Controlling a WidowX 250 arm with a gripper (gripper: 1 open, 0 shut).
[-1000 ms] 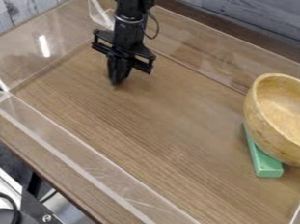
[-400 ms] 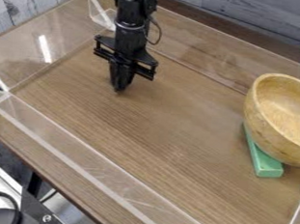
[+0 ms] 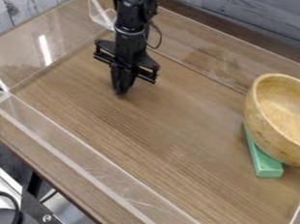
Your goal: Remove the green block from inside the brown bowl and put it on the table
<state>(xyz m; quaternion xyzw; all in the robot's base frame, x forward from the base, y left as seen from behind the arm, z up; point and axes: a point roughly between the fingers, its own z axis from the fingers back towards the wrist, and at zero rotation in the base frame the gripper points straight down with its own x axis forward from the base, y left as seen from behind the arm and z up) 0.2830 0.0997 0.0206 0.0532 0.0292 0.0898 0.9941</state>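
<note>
The brown bowl point(image 3: 285, 118) sits at the right edge of the table point(image 3: 139, 123), tilted, its pale grainy inside facing up. The green block point(image 3: 262, 159) lies flat on the tabletop, partly tucked under the bowl's near side. My gripper point(image 3: 124, 86) hangs straight down from the black arm at the upper left, far from both, its tip just above the wood. Its fingers are pressed together, shut, with nothing between them.
Low clear acrylic walls point(image 3: 60, 142) edge the tabletop on all sides. A white plank wall stands behind. Cables and a metal frame point(image 3: 4, 205) show below the near left corner.
The gripper has drifted slightly toward the right and nearer the camera, staying shut and low. Bowl and block have not moved.
</note>
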